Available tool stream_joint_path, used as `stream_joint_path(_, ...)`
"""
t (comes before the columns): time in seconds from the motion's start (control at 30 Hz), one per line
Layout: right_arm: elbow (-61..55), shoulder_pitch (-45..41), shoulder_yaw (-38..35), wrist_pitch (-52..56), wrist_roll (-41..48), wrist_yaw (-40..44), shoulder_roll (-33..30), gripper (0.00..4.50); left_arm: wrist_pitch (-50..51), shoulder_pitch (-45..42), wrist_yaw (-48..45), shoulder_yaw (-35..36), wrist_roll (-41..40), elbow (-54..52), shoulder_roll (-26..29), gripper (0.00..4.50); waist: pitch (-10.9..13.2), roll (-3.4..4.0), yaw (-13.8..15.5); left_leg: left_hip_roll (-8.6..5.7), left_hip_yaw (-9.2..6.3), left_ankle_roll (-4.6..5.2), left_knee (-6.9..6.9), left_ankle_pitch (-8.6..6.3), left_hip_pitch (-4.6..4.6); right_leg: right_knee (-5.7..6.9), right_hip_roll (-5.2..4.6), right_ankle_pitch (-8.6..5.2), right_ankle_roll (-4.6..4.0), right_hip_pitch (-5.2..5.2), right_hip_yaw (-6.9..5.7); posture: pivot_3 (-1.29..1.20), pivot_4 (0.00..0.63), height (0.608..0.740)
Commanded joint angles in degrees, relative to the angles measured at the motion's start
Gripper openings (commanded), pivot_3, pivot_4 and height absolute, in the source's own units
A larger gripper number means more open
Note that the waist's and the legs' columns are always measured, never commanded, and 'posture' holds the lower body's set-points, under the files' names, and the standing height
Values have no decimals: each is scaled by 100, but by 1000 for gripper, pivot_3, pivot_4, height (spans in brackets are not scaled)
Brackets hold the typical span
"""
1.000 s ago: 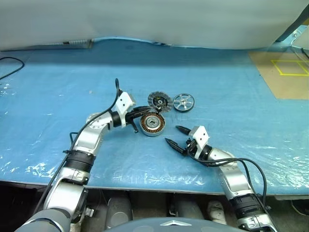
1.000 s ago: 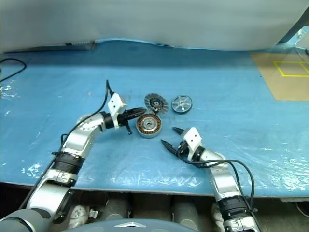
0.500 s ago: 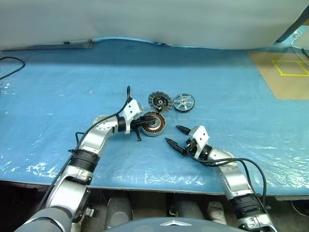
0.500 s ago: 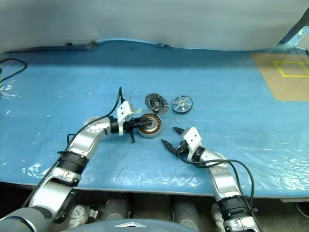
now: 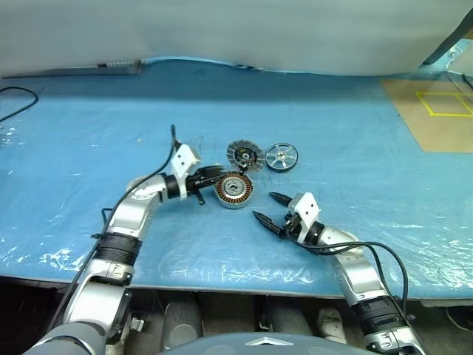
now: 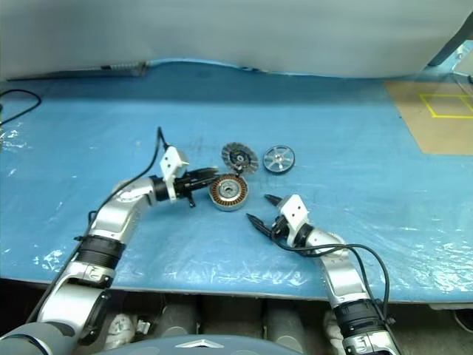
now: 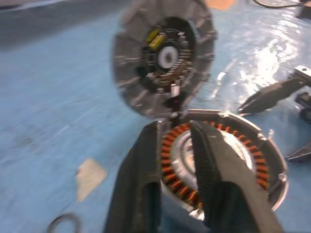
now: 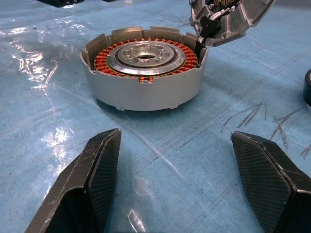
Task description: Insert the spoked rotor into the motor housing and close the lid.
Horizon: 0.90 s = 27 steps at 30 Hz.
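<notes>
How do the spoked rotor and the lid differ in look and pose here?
The spoked rotor is shiny silver with open spokes; the lid is grey, with a ribbed rim and a dark centre holding coloured bits. The spoked rotor lies flat, apart from the motor housing; the lid stands tilted up, at the motor housing's rim. Both are round discs.

1. Our left arm reaches forward over the desk point(image 5: 89, 126), elbow bent, forearm angled in toward the middle.
2. Our left claw point(image 5: 209, 180) points roughly level, forward and to the right; in the left wrist view its fingers point(image 7: 141, 184) stand slightly apart with a narrow gap between them.
3. Our right arm comes up from the near edge, forearm angled in toward the left.
4. Our right claw point(image 5: 267, 208) lies low over the desk, pointing forward and left, its fingers point(image 8: 97, 165) spread wide, nothing between them.
</notes>
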Motion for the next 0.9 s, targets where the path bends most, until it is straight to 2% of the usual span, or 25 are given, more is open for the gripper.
stream_joint_path(0.03,-60,40,26,86,8,-8,-34,3844,-221,34,287,170,80,-92,86,2284,0,0,2,0,0,0,0,0,1,-1,0,0,0,1,0,0,150,740)
stream_joint_path(0.4,-16,-11,35,108,-16,22,-79,3844,-1261,-423,1243,116,782,1606,-53,2284,0,-1,3,0,-2,0,0,0,0,-6,0,2,3,4,-1,0,150,740)
stream_joint_path(0.8,-85,57,-17,83,23,-29,-95,3844,-1832,-688,1220,21,1037,2921,-183,2284,0,-1,11,-1,-4,-1,0,0,5,-9,-1,4,6,13,-2,0,150,740)
stream_joint_path(0.9,-118,95,-35,53,47,-26,-102,3844,-1878,-587,1191,14,1093,2955,-134,1701,-1,-1,11,-1,-4,0,0,0,8,-12,-1,4,6,19,-2,0,150,740)
